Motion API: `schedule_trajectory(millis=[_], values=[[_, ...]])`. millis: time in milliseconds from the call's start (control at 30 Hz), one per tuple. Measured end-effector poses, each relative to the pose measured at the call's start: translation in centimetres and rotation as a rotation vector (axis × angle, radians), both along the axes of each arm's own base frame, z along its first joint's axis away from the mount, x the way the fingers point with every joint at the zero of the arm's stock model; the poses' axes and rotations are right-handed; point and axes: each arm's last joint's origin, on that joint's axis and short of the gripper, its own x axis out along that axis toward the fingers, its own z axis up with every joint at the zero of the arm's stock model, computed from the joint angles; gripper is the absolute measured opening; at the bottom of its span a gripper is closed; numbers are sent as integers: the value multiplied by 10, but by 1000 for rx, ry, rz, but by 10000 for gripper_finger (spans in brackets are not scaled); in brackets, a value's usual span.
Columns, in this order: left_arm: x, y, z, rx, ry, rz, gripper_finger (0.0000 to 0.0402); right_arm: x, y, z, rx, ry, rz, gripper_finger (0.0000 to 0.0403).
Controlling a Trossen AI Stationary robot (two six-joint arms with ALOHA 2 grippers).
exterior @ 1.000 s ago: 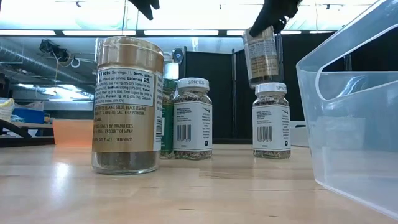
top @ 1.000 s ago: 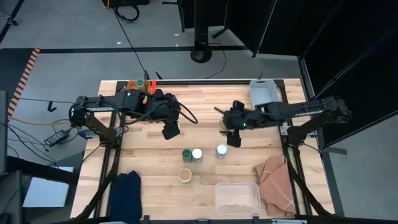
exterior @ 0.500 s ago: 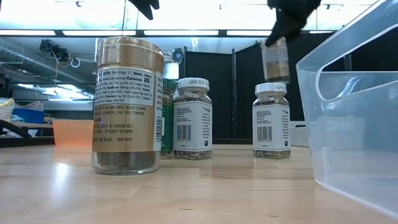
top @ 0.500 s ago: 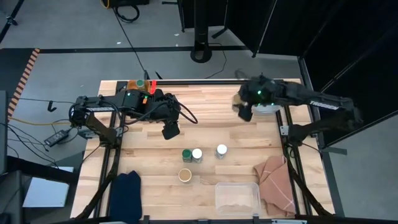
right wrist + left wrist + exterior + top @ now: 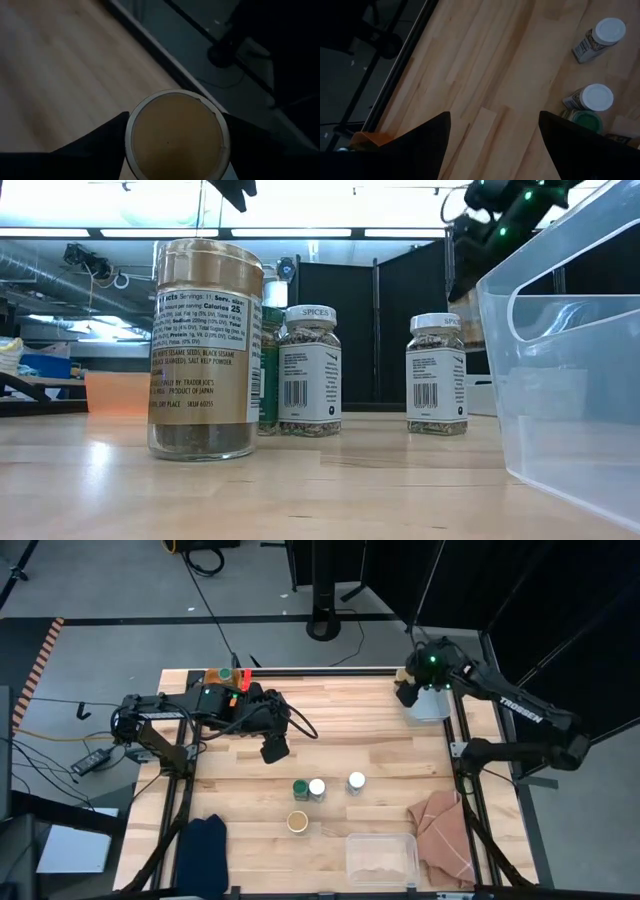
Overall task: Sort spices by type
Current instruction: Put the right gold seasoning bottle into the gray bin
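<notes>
Four spice jars stand mid-table: green lid (image 5: 300, 788), white lid (image 5: 317, 787), white lid (image 5: 356, 781) and tan lid (image 5: 297, 821). Another green-lidded jar (image 5: 225, 674) stands at the far edge by an orange container. My right gripper (image 5: 407, 692) is over the far right corner beside a pale bin (image 5: 432, 705), shut on the second tan-lidded jar (image 5: 175, 135). My left gripper (image 5: 273, 750) hangs open above the table, left of and beyond the jar group; its wrist view shows the two white lids (image 5: 610, 30) (image 5: 597, 96) and the green lid (image 5: 585, 120). My right gripper pinches the tan-lidded jar between its two fingers (image 5: 102, 140), one on each side of the jar's body just under the lid rim (image 5: 131, 131). The fingers come from above. The jar is lifted clear of the table, lid toward the wrist camera.
A clear plastic tub (image 5: 381, 855) sits at the near edge, with a pink cloth (image 5: 440, 830) to its right and a dark blue cloth (image 5: 203, 840) at the near left. In the low view the tub's wall (image 5: 570, 380) hides much of the right side.
My right gripper, still shut on the tan-lidded jar, has carried it level from just beyond the right-hand white-lidded jar toward the table's far right corner, ending beside the pale bin. The standing jars have stayed where they were.
</notes>
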Motion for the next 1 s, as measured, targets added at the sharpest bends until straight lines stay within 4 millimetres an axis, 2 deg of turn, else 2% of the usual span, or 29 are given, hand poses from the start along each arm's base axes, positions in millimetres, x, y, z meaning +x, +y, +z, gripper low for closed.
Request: schedule_trajectory(millis=[233,467,567,800,1000], values=[[0,0,0,0,0,0,310,-17,-37,-10,33,-38,-118,295],[0,0,0,0,0,0,310,-30,-60,-21,77,-37,-199,307],[0,0,0,1,1,1,310,-35,-67,-26,105,-42,-215,310],[0,1,0,8,0,6,310,-44,-75,-28,109,-48,-238,289],[0,1,0,30,-2,16,310,-48,-77,-33,115,-50,-253,302]])
